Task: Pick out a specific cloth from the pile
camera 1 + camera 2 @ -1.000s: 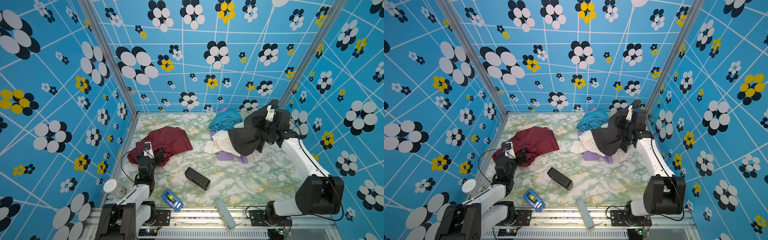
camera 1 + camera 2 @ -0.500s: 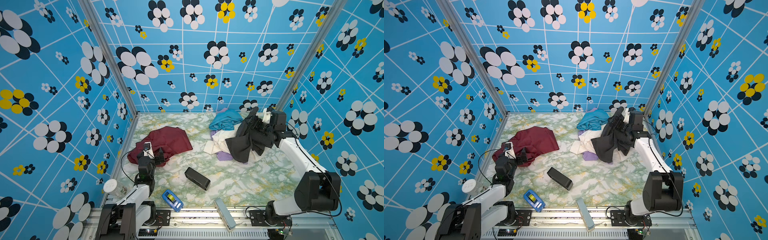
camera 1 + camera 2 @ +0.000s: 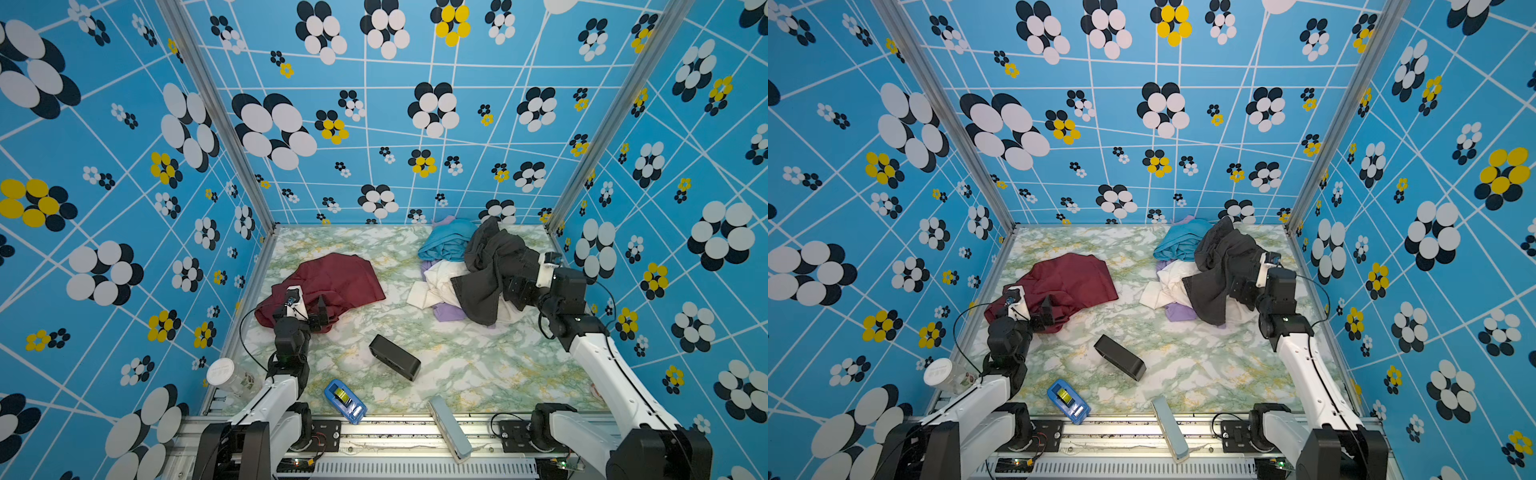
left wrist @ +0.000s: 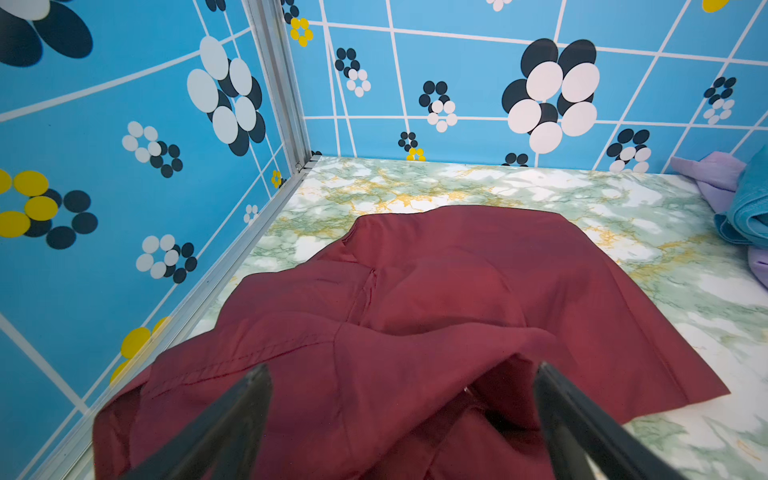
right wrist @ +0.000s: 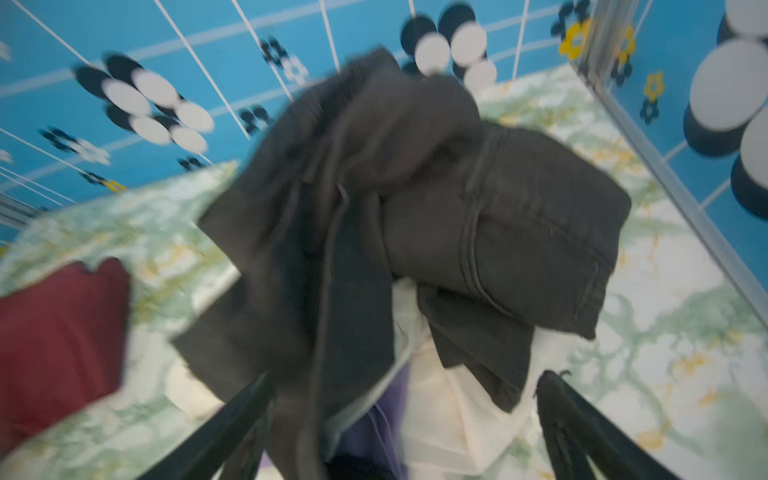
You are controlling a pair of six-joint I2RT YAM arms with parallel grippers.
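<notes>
Smooth dark red cloth [image 3: 340, 282] lies well apart from the heaped mixed-garment pile [image 3: 440, 286]. Left fingers [image 4: 224, 424] stand apart over it; right fingers [image 5: 573, 419] stand apart at the pile's charcoal garment [image 3: 486, 274].

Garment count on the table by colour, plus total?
Maroon cloth: 1
Sky blue garment: 1
White cloth: 1
Lavender cloth: 1 (shows at two spots, counted as one piece)
Charcoal garment: 1
Total: 5
</notes>
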